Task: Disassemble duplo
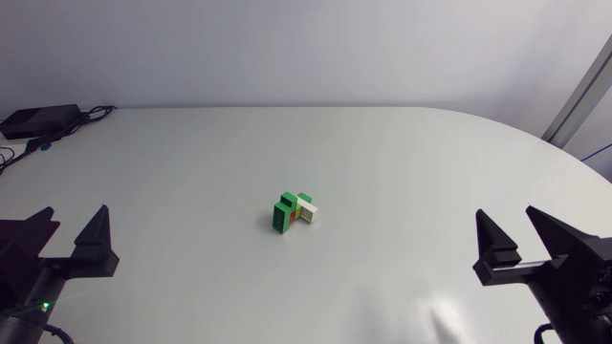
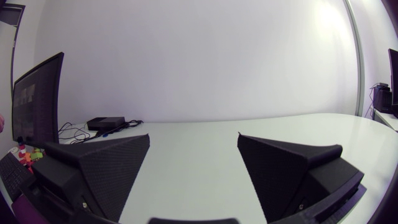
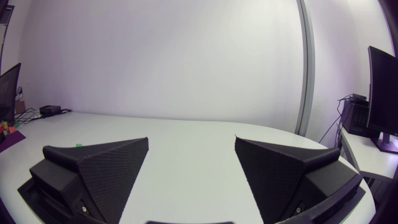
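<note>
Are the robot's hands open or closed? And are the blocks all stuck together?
Left hand: open, empty.
Right hand: open, empty.
Duplo blocks: stuck together in one clump, lying on the table, neither hand touching them.

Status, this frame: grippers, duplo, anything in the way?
Left gripper open, empty. Right gripper open, empty. Duplo stack assembled, mid-table, untouched. Black box at far corner, well clear.

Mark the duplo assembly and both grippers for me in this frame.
duplo assembly [image 1: 286, 214], head view, on its green part.
left gripper [image 1: 76, 212], head view, midway between its open fingertips.
right gripper [image 1: 507, 214], head view, midway between its open fingertips.
</note>
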Available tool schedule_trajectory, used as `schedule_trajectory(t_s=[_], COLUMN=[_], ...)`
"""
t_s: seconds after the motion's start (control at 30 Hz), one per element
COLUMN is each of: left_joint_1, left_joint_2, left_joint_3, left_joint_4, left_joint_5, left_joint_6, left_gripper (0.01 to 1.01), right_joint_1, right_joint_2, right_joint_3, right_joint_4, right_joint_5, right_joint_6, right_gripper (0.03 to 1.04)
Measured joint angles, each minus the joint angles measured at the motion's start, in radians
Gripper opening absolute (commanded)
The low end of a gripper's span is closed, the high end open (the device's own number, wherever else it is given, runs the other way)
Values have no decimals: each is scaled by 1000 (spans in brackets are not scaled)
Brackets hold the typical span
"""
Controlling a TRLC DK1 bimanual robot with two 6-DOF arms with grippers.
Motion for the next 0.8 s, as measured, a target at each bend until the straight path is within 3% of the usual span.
schedule_trajectory(t_s=[0.47, 0.6, 0.8], left_joint_1=[0, 0, 0], left_joint_2=[0, 0, 65], left_joint_3=[0, 26, 148], left_joint_4=[-1, -63, -154], left_joint_5=[0, 4, 4], left_joint_6=[0, 0, 0], left_gripper=[974, 972, 939], right_joint_1=[2, 2, 17], right_joint_2=[0, 0, 0], right_joint_3=[0, 2, 69], right_joint_4=[0, -5, -135], right_joint_5=[0, 0, 0], right_joint_6=[0, 0, 0], right_gripper=[998, 998, 998])
